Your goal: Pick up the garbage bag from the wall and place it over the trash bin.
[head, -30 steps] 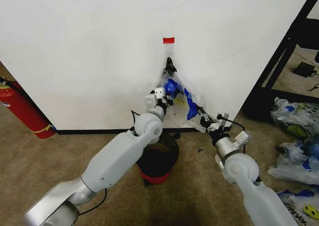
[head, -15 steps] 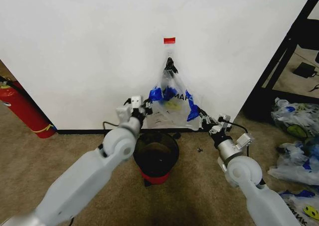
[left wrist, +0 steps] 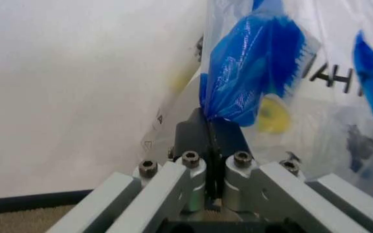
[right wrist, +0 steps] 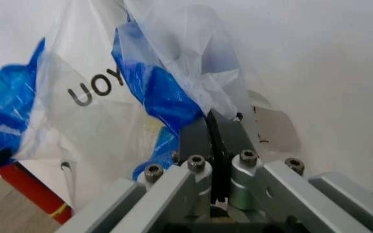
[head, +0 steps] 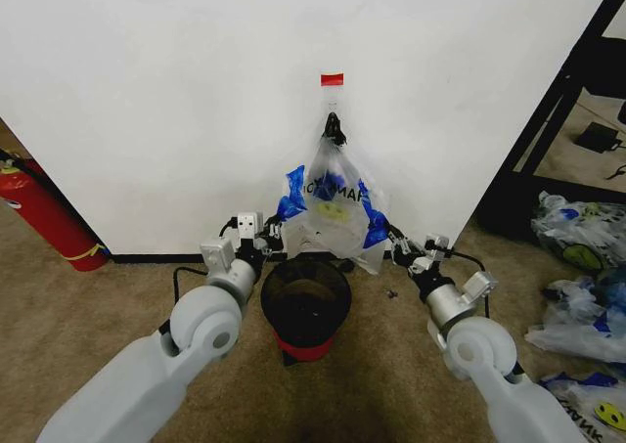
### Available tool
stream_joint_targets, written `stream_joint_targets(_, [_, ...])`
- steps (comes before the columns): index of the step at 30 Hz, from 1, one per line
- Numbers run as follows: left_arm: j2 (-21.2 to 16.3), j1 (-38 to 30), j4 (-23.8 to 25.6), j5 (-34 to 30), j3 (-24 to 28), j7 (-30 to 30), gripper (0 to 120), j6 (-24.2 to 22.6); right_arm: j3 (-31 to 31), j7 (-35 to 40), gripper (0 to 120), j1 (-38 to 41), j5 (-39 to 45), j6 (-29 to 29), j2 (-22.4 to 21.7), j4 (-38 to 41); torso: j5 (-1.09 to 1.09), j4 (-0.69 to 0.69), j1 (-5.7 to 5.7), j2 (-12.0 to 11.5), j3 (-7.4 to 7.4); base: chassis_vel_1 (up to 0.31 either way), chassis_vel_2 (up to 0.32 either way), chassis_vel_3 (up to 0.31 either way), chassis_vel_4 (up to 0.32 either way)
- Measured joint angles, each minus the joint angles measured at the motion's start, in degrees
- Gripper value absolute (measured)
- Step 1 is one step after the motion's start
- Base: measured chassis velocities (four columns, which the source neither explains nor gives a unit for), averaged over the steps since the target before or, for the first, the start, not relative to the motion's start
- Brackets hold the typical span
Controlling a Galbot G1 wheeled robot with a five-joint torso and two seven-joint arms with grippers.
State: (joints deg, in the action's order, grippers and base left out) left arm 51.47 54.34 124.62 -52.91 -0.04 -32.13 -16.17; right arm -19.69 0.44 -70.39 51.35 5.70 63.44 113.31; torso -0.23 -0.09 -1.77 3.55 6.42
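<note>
The garbage bag [head: 334,200], see-through with black print, a yellow face and blue handles, hangs on the white wall [head: 176,101] under a red tape strip [head: 332,78]. A black clip [head: 335,127] pinches its top. My left gripper [head: 278,230] is shut on the bag's left blue handle [left wrist: 251,73], pulling it sideways. On the other side my right gripper [head: 392,241] is shut on the right blue handle [right wrist: 157,94]. The bag is stretched wide between them. Just below it stands the trash bin [head: 305,304], black with a red base, its mouth open.
A red fire extinguisher [head: 44,213] leans at the wall on the far left. A black shelf frame [head: 553,120] stands at the right, with a pile of like bags [head: 582,267] on the carpet beside it. A black baseboard [head: 156,258] runs along the wall.
My left gripper has swung out to the left with its handle, so the bag has spread from a narrow bunch to a wide sheet above the bin. The right gripper has barely moved.
</note>
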Motion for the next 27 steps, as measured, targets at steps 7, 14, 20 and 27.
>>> stream_joint_targets(7, [-1.89,4.09,3.80,0.26,-2.69,0.09,0,-0.04,-0.09,-0.60,0,-2.25,-1.04,-0.04,-1.01,1.50,0.00,0.01,0.00,0.00,0.00,0.000,0.000,0.000,0.000])
stream_joint_targets(14, [-2.46,9.03,6.68,1.06,-4.35,0.10,0,-0.03,-0.85,-1.44,0,-5.83,-2.58,-0.28,-1.75,3.17,0.00,-0.01,0.00,0.00,0.00,0.000,0.000,0.000,0.000])
stream_joint_targets(20, [-2.62,16.76,10.63,3.86,-6.15,0.69,0,0.38,-2.28,-2.26,0,-9.25,-3.47,-0.66,-2.16,5.09,0.00,0.01,0.00,0.00,0.00,0.000,0.000,0.000,0.000])
stream_joint_targets(27, [-2.88,20.89,12.83,6.16,-6.53,1.18,0,0.94,-3.80,-3.33,0,-13.03,-5.28,-1.57,-2.30,6.30,0.01,-0.01,0.00,0.00,0.01,0.000,0.000,0.000,0.000])
